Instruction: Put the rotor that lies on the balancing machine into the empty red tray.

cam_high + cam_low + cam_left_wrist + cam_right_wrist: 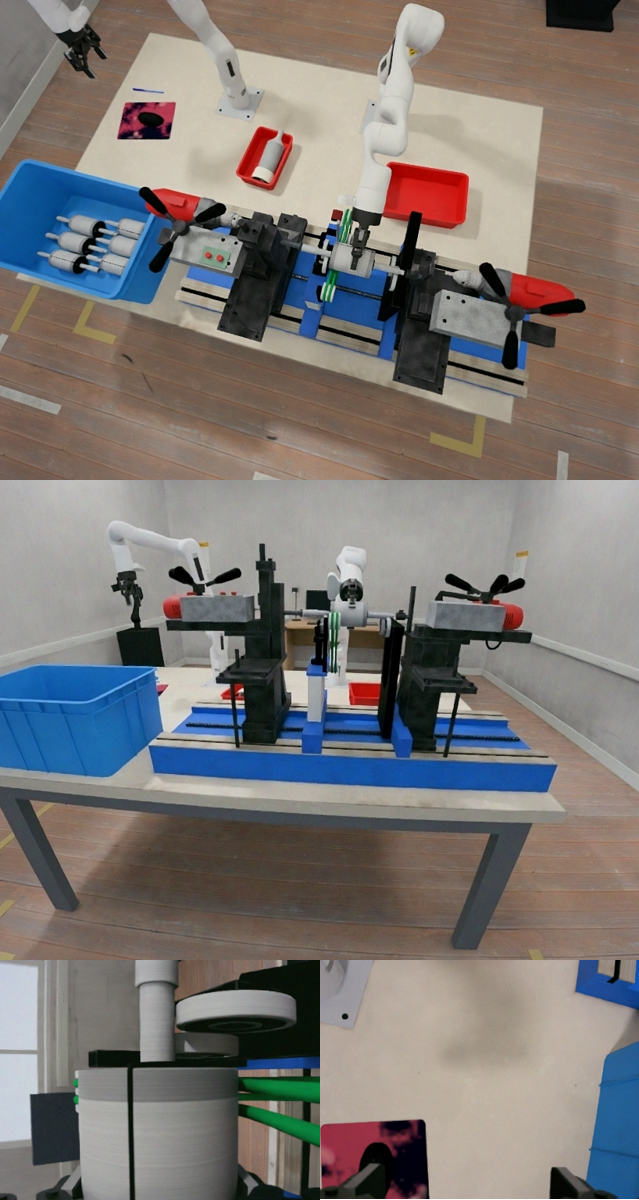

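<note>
Showing pale grey, the cylindrical rotor gleams softly;

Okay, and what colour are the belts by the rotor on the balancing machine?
Green; the left wrist view shows the belts best.

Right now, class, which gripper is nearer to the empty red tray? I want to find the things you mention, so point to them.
Left. The left gripper (355,258) (351,603) (158,1183) is at the rotor (337,256) (339,611) (180,1136) beside the tray (430,196) (363,693); the right gripper (97,66) (132,613) (468,1184) is raised far off, towards the patterned mat (129,132) (343,1133).

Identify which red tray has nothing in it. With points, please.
The larger red tray (427,223) (364,693), behind the balancing machine's right half in the exterior view; the smaller one holds a grey bottle-shaped object.
</note>
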